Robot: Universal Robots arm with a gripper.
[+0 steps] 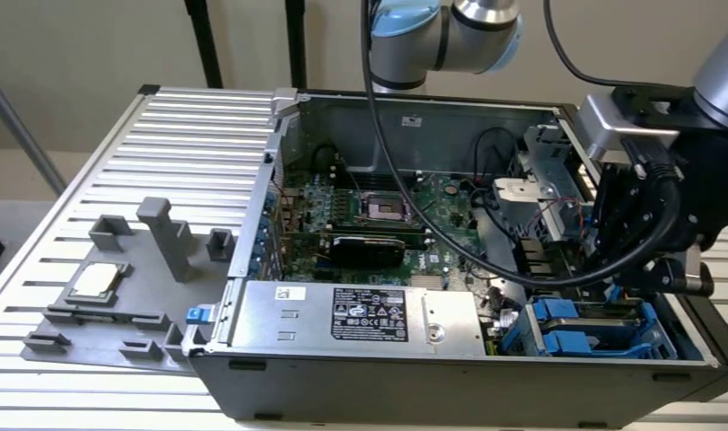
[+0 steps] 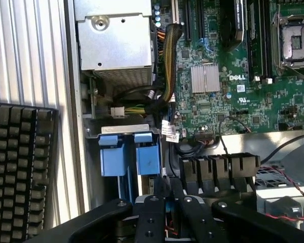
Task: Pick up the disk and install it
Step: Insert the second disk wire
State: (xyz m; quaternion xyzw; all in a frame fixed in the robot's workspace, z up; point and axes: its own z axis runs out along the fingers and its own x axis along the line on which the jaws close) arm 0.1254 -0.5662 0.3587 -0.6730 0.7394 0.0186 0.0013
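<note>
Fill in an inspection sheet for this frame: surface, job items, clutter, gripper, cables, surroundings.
Surface: ribbed metal table carrying an open computer case.
Job's things: blue disk rails standing in the drive bay at the case's front corner; the disk's silver body cannot be made out.
Clutter: grey fixture plate holding a small silver chip.
Gripper: gripper directly over the bay; finger state unclear.
Cables: black cable looping across in front of the case to the gripper; yellow-black wire bundle beside the power supply.
Surroundings: beige wall.

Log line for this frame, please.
gripper: above drive bay | disk: blue-railed, seated in computer case bay | grasp: cannot tell | CPU chip: on grey fixture, outside case
</note>
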